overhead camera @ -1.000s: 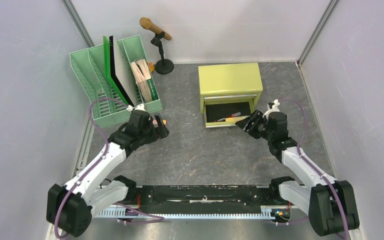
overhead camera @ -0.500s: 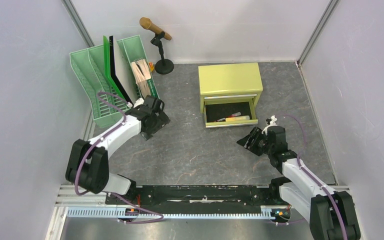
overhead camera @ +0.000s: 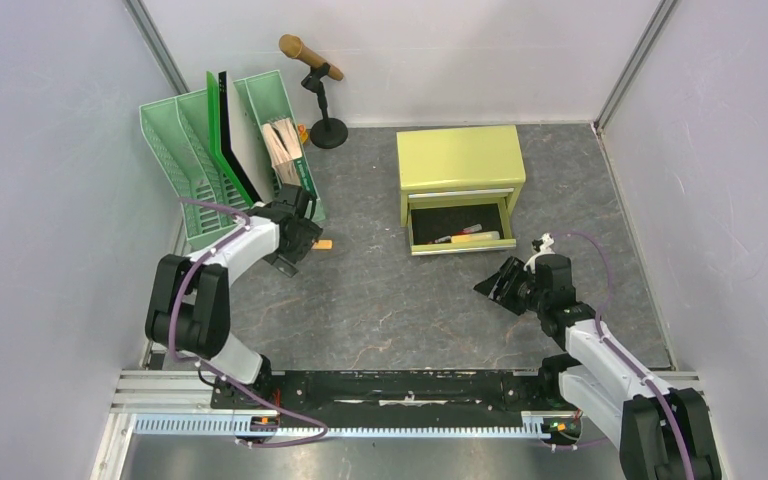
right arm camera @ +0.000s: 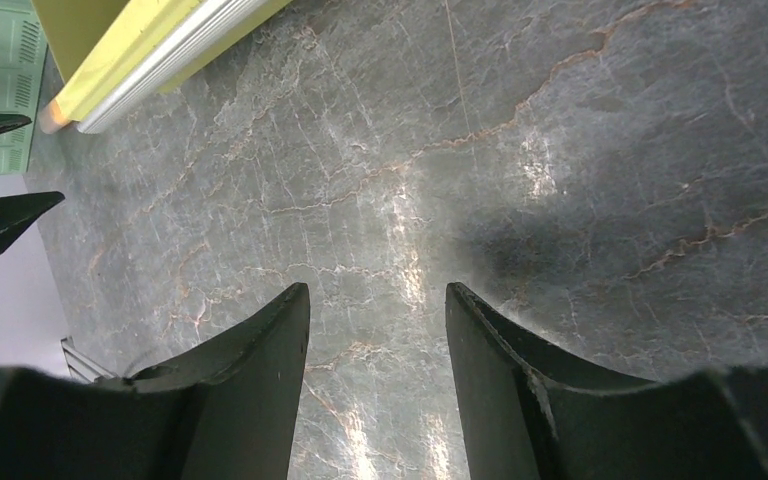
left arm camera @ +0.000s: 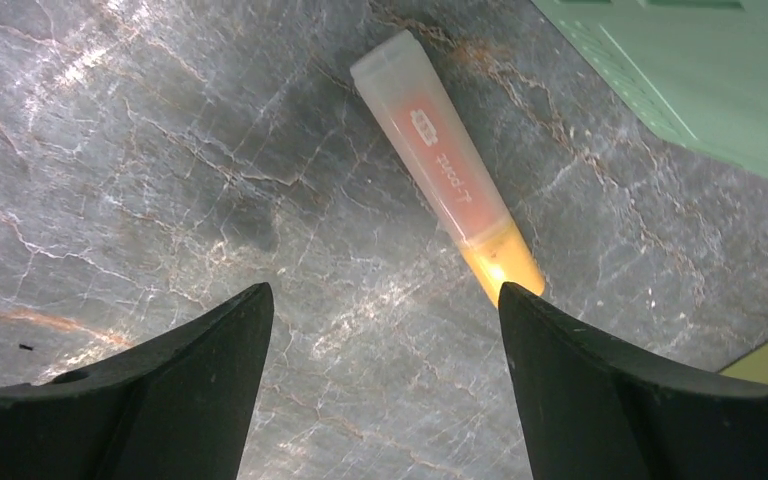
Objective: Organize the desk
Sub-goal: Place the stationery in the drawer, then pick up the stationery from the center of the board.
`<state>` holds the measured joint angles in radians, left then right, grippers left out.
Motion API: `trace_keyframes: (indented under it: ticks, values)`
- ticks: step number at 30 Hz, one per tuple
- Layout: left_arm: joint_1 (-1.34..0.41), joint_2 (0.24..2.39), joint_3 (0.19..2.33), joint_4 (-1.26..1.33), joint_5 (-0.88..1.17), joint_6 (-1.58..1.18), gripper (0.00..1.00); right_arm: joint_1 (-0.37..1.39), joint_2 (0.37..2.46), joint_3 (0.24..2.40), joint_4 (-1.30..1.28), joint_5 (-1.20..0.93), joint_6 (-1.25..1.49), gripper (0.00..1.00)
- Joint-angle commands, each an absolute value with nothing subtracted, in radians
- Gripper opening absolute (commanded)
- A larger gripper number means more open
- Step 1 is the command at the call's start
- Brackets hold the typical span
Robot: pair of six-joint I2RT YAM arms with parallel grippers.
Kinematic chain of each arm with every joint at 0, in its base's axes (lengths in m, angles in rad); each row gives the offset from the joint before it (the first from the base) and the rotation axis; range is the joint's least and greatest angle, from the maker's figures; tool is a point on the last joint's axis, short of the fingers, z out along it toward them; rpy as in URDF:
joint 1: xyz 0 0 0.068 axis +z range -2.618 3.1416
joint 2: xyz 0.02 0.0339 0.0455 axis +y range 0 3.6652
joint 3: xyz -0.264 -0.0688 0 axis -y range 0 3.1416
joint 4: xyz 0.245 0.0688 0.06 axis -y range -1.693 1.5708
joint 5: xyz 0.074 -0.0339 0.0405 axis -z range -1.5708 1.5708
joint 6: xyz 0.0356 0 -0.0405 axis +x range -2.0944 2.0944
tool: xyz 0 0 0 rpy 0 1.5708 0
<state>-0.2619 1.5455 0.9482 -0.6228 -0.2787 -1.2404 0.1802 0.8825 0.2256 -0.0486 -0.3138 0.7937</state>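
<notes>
Desk: the dark grey, stone-veined desk [overhead camera: 390, 300] fills the floor of the pale-walled enclosure, and the yellow-green cabinet [overhead camera: 458, 160] stands at its back, right of centre.
Desk surface: hard, flat and smooth by the look of it, so small things will likely slide or roll when nudged.
Loose item: an orange marker [left arm camera: 450, 190] lies flat on the desk, well to the left of the cabinet.
Marker handling: probably light, stiff, slick plastic. The best hold is across the middle of the barrel, with the jaws square to its length.
Left gripper [left arm camera: 382, 295]: low over the desk to the cabinet's left, fingers spread wide and empty. The marker lies just ahead of the tips, its bright end close to one finger.
Right gripper [right arm camera: 377, 290]: in front of the cabinet and a little to its right, fingers moderately apart with only bare desk between them.
Drawer [overhead camera: 457, 228]: the cabinet's lower drawer stands pulled out towards the arms, with pens inside.
Edges: the green file rack [overhead camera: 220, 170] stands far left of the cabinet, near the left fingers, so a sideways swing there risks a bump.
Open room: bare desk stretches between the marker and the cabinet's front, and I judge it a free path to the drawer.
</notes>
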Motion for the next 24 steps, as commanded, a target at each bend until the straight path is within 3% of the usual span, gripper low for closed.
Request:
trace_keyframes:
  ticks: [1, 16, 21, 24]
  values:
    - [-0.227, 1.595, 0.991, -0.598, -0.292, -1.329, 0.87, 0.175, 0.867, 0.223, -0.063, -0.316, 0.763, 0.58]
    - [-0.16, 1.75, 1.053, -0.564, -0.204, -1.326, 0.7, 0.175, 0.85, 0.198, -0.09, -0.322, 0.757, 0.58]
    - [-0.156, 1.82, 1.1, -0.621, -0.16, -1.309, 0.5, 0.175, 0.848, 0.202, -0.091, -0.321, 0.756, 0.58]
    - [-0.156, 1.838, 1.115, -0.658, -0.155, -1.293, 0.48, 0.174, 0.847, 0.204, -0.093, -0.321, 0.755, 0.58]
